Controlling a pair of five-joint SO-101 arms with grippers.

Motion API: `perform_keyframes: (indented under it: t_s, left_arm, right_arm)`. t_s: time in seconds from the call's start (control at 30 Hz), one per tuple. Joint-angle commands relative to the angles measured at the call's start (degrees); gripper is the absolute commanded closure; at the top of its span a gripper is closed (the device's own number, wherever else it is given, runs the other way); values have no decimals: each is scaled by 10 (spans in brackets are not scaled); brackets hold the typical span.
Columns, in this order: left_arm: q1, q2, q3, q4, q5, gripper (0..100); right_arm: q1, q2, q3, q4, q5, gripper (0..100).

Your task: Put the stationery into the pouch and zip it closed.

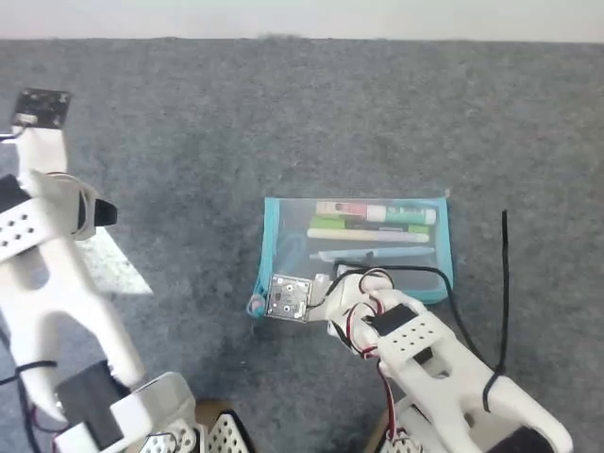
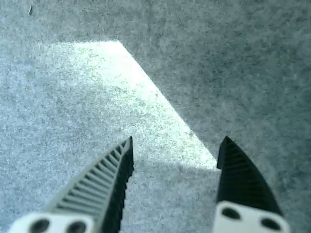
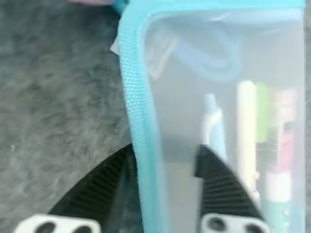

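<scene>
The pouch (image 1: 272, 247) is clear plastic with light-blue trim and lies flat mid-table. Several pens and markers (image 1: 373, 222) lie inside it. Its zipper pull (image 1: 255, 304) sits at the near left corner. My right gripper (image 1: 294, 300) is at the pouch's near edge, close to that corner. In the right wrist view the right gripper (image 3: 165, 149) is open and straddles the blue trim (image 3: 132, 97), one finger on the carpet side and the other over the clear face beside the pens (image 3: 245, 136). The left arm (image 1: 42, 245) stands far left. My left gripper (image 2: 178, 141) is open above bare carpet.
Grey carpet covers the table. A sunlit patch (image 1: 118, 269) lies by the left arm, and it shows under the left gripper as a bright patch (image 2: 97, 97). A black cable (image 1: 505, 283) runs beside the pouch's right end.
</scene>
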Motion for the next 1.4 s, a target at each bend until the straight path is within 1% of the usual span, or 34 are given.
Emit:
perform_keyframes:
  t_s: [0.0, 0.07, 0.13, 0.23, 0.33, 0.4, 0.47, 0.53, 0.7, 0.83, 0.93, 1.0, 1.1, 1.2, 1.27, 1.3, 1.37]
  left_arm:
    - [-2, -3, -29, -13, -7, 731]
    - [-2, -3, -29, -12, -7, 731]
    - [-2, -3, -29, -11, -7, 731]
    - [-1, -3, -29, -11, -7, 731]
    - [1, -3, -29, -10, -7, 731]
    - [2, -4, -31, -10, -7, 732]
    - [1, -4, -45, -5, -7, 734]
    - [1, -4, -65, 10, -7, 734]
    - [2, -4, -106, 45, -7, 734]
    - [2, -3, -105, 45, -7, 734]
    - [2, -3, -105, 52, -7, 735]
    - [21, -4, -107, 68, -7, 735]
    - [64, -24, -106, 91, -8, 735]
    - [112, -84, -97, 103, -8, 735]
    - [130, -126, -87, 108, -8, 735]
    - [130, -144, -79, 105, -8, 735]
    - [125, -160, -57, 84, -8, 733]
  right_arm:
    - [10, -9, -2, -12, -3, 946]
    - [10, -9, -2, -7, 14, 958]
    - [10, -9, -2, -6, 19, 995]
    - [17, -9, -2, -5, 33, 990]
    - [44, -11, -18, -3, 37, 991]
    - [67, -27, -55, 36, 27, 991]
    - [80, -57, -108, 105, 9, 991]
    - [81, -92, -165, 173, -3, 991]
    - [81, -152, -282, 302, -20, 991]
    - [81, -160, -338, 358, -40, 991]
    - [81, -164, -375, 374, -51, 991]
    - [81, -160, -411, 378, -71, 991]
    - [81, -150, -452, 378, -83, 991]
    - [84, -113, -489, 379, -84, 991]
    - [79, -81, -498, 420, -74, 991]
    - [62, -69, -494, 453, -67, 991]
    - [-4, -49, -438, 509, -59, 991]
